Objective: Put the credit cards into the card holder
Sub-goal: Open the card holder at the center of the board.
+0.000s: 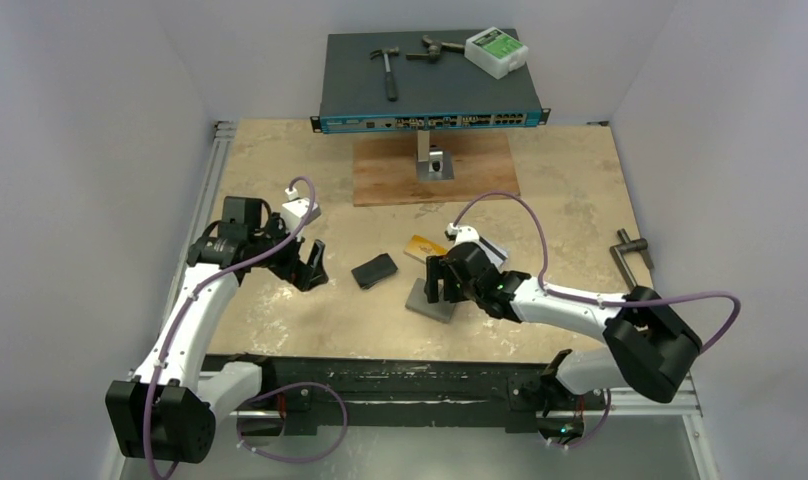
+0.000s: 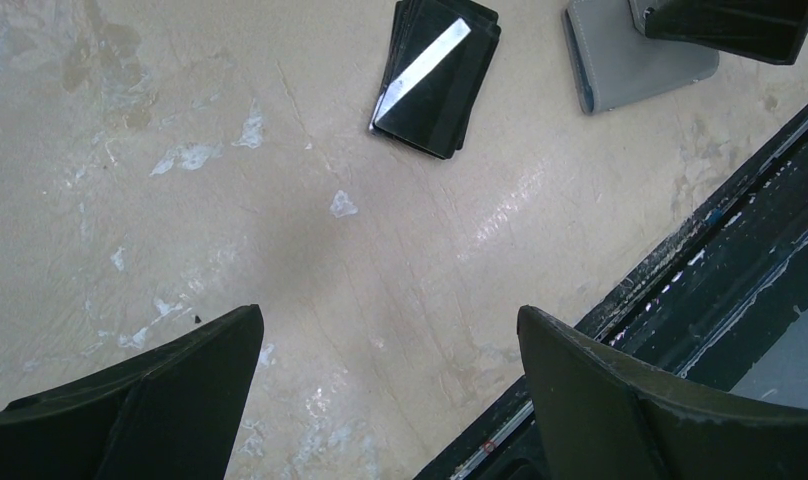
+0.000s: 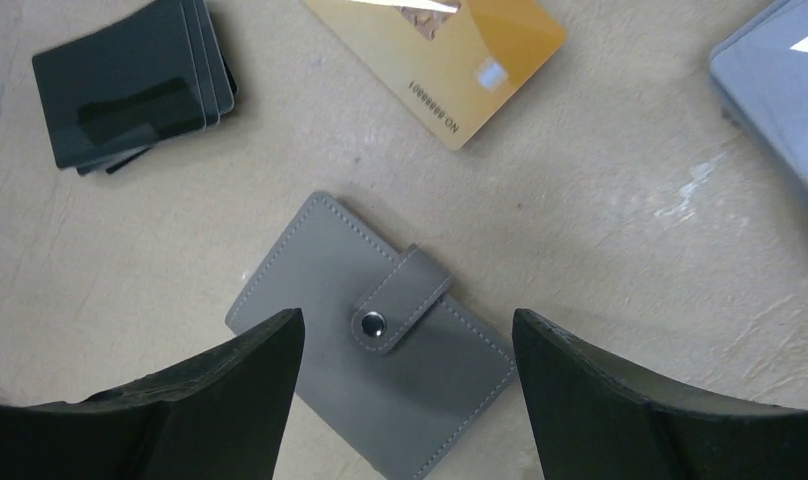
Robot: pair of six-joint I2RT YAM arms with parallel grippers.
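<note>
Under the right end effector point(image 3: 405, 325) — spread wide, empty — the snapped-shut card holder point(image 3: 420, 400) lies flat: probably light, thin, slippery; best pinched across its edges.

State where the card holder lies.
Mid-table in the top view, the card holder lies closed under the open right gripper, with the orange card beyond and the black cards to its left.
</note>
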